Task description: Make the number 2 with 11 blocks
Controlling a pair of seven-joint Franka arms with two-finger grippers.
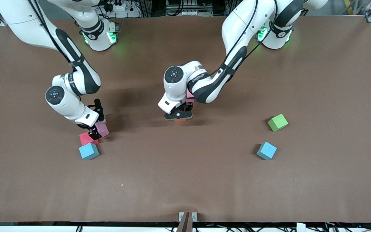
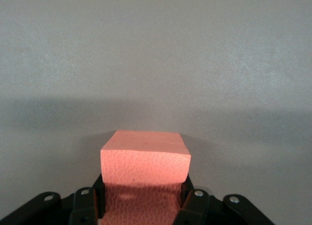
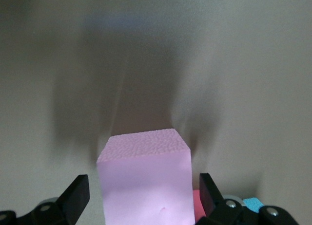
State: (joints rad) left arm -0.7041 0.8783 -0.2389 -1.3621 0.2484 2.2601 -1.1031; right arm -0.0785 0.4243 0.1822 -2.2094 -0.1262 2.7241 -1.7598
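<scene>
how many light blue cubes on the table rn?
2. One light blue cube sits toward the right arm's end, beside the red cube and nearer the front camera. The other sits toward the left arm's end, nearer the camera than the green cube. The arms may hide more.

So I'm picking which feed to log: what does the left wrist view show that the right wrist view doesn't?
Only the left wrist view: the left gripper shut on an orange block over bare table.
Only the right wrist view: the open right gripper straddling a pink block, with red block and blue block corners beside it.
Both: one foam cube between the fingers, and the table.
</scene>
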